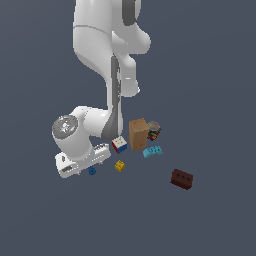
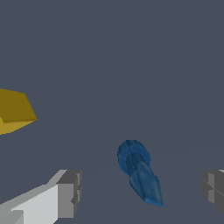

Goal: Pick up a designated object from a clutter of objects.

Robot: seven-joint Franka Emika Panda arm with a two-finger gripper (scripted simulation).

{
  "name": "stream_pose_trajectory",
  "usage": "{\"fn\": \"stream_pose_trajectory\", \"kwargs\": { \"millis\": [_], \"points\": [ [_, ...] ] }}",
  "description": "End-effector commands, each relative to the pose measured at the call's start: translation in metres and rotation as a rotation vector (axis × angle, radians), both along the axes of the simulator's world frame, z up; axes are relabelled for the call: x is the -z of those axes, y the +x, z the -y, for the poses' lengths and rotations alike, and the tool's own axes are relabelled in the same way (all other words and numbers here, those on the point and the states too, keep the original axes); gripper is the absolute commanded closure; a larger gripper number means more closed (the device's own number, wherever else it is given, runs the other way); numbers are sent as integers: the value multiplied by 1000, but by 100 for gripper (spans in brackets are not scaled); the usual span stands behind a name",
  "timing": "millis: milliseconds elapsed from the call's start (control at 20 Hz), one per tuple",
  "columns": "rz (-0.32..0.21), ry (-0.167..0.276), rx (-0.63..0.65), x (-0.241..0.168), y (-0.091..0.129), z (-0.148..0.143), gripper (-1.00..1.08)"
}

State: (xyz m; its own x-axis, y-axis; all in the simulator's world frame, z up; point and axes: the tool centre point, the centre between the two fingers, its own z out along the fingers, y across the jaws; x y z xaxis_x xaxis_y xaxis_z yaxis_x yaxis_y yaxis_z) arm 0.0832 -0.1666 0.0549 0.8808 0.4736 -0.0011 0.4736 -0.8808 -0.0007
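- Gripper [image 2: 140, 190] is spread wide, grasping nothing; in the wrist view its two grey fingertips [image 2: 70, 192] stand on either side of the target with clear gaps, neither one touching it.
- Between those fingertips lies the blue piece [image 2: 138, 173], a narrow, dark blue knob with a rounded bulge at one end, resting on its side on the grey floor [image 2: 131, 65].
- In the exterior view the same piece shows as a small blue dot just below the white hand of the arm [image 1: 82, 160], which sits low over the floor.
- Nearest neighbour is the yellow block [image 1: 119, 165], close beside the blue piece but not touching it.
- Further off, toward the exterior view's right, stand a puzzle cube [image 1: 119, 144], a tan box [image 1: 138, 133], a multicoloured jar-like thing [image 1: 154, 130] behind the box, and a cyan brick [image 1: 152, 151].
- Well apart from the rest lies a dark red-brown brick [image 1: 181, 178].
- Progress, as a judgement: the approach looks done, with the hand lined up around the target. Closing and lifting are left.
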Motion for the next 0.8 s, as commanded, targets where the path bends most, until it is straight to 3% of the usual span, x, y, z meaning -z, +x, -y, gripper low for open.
{"fn": "stream_pose_trajectory", "kwargs": {
  "millis": [0, 200, 250, 750],
  "points": [
    [1, 0, -1, 9, 0, 0, -92],
    [1, 0, -1, 13, 1, 0, -92],
    [1, 0, -1, 13, 1, 0, 108],
    [1, 0, -1, 13, 1, 0, 108]
  ]
}}
